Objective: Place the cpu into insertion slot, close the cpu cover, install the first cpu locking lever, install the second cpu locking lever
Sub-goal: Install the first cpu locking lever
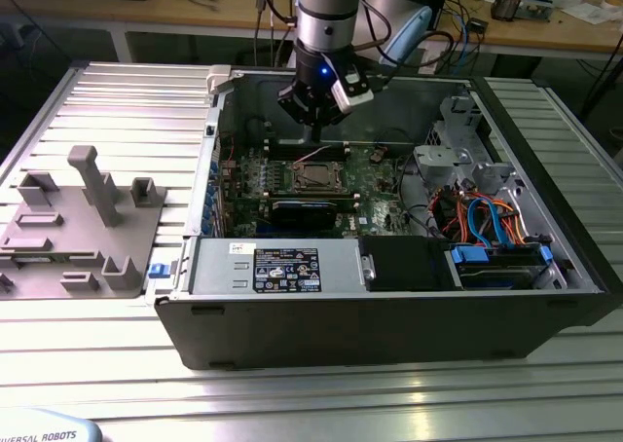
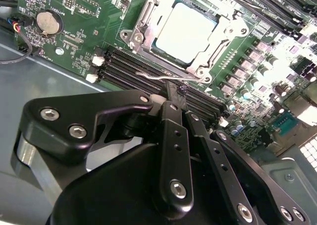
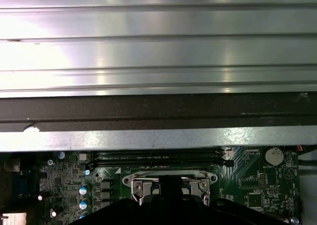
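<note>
The black hand (image 2: 177,93), fingers closed together on nothing, hovers just beside the silvery square cpu cover (image 2: 148,14), closed over the dull grey cpu (image 2: 185,31).

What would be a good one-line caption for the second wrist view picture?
Black gripper, fingers together, hovering by a thin wire lever beside the cpu, framed by the cpu cover on the green board.
</note>
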`<state>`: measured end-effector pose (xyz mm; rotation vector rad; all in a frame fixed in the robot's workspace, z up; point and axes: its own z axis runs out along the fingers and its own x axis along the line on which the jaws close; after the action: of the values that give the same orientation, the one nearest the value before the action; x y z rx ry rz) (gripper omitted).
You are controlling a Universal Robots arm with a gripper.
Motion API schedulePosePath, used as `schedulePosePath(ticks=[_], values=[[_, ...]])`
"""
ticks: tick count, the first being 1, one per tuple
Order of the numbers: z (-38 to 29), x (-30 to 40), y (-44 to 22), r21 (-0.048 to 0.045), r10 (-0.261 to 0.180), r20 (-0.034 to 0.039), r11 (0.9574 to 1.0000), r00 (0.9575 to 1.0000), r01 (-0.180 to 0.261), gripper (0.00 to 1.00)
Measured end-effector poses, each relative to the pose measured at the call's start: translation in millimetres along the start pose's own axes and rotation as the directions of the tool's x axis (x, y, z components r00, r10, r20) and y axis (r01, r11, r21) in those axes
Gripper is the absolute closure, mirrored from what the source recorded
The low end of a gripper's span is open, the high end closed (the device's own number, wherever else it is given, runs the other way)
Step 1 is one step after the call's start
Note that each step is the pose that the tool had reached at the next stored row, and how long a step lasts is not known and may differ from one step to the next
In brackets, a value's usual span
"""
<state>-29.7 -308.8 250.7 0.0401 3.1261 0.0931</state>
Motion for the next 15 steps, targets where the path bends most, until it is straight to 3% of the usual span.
schedulePosePath(ticks=[15], values=[[3.6,-2.2,-0.2,0.0,0.0,0.0,1.0,1.0,0.0,0.89]])
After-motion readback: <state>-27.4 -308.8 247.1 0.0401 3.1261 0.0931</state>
